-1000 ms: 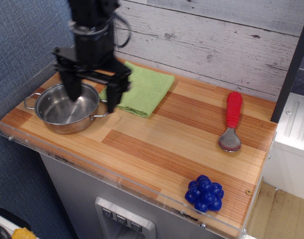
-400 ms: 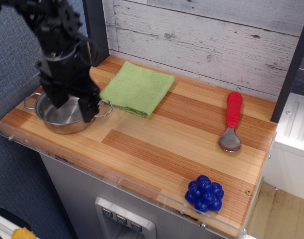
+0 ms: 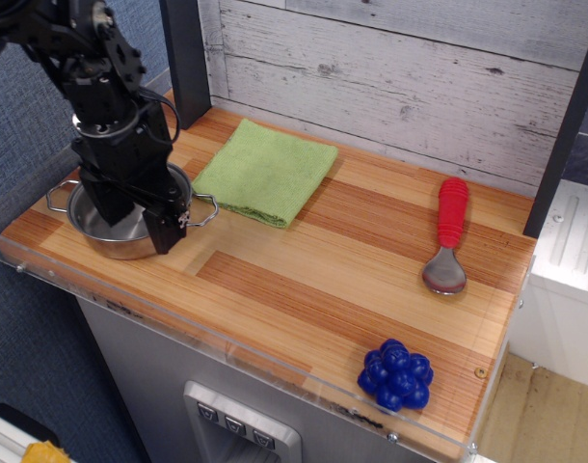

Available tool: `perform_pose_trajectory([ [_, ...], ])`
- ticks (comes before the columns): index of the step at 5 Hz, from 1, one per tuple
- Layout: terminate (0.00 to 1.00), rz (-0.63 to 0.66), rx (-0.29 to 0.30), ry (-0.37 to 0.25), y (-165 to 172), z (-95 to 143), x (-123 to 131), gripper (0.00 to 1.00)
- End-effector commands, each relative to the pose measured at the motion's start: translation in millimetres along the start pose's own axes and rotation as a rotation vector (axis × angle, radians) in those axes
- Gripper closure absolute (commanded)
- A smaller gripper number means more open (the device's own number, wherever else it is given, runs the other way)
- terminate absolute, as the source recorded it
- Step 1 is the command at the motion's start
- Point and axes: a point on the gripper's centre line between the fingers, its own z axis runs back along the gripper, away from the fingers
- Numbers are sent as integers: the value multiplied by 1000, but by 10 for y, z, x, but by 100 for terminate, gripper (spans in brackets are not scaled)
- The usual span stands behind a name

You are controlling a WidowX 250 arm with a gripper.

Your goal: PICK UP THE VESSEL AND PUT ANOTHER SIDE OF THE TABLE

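Observation:
The vessel (image 3: 89, 225), a small shiny steel pot with two wire loop handles, stands on the left end of the wooden table (image 3: 304, 280). My black gripper (image 3: 137, 220) is lowered over it from above. One finger reaches inside the pot and the other finger (image 3: 166, 230) stands at its front right wall, so the fingers straddle the rim. The fingers are still apart and the pot rests on the table. The arm hides much of the pot's inside.
A green cloth (image 3: 265, 172) lies just right of the pot. A red-handled spoon (image 3: 450, 231) lies at the right, and a blue bumpy toy (image 3: 397, 374) sits at the front right corner. A clear acrylic rim (image 3: 130, 309) edges the table.
The gripper moved left and came down over the pot; its fingers drew closer together and now straddle the front right rim. The pot has not moved.

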Motion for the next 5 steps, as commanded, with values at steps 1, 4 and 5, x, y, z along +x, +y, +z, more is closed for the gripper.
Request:
perform_pose_trajectory([
  [1,0,-16,32,27,100,-24,0,0],
  [4,0,-5,56,37,82,11,9,100],
  [5,0,5,75,51,60,90,-11,100],
])
